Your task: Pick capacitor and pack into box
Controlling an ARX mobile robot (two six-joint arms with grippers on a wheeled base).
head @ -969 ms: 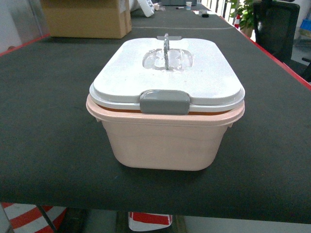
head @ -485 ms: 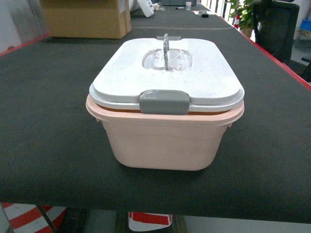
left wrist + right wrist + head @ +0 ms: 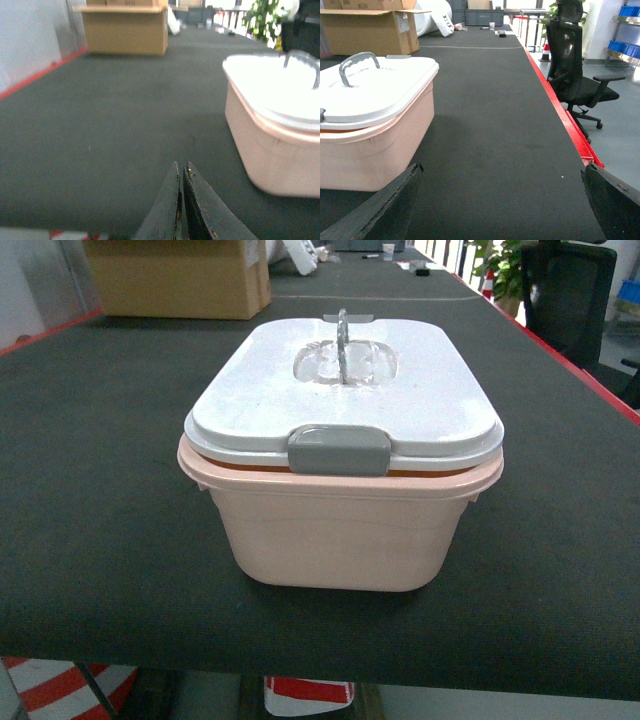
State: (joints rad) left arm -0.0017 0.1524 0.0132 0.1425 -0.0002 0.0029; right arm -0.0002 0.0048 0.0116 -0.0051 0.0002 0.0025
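The left hand (image 3: 181, 167) sits low over the table (image 3: 100, 490), its two dark fingertips pressed together and clenched on nothing, well to the left of the box (image 3: 340, 530). The right hand (image 3: 500, 200) is spread wide, one finger at each lower corner of its wrist view, with the box just beside its left finger. The pale pink box stands near the table's front edge with its white lid (image 3: 345, 390) on and a grey latch (image 3: 339, 449) facing the head camera. A cardboard carton (image 3: 178, 278) sits at the far end, and a black office chair (image 3: 572, 65) stands beyond the table's red edge.
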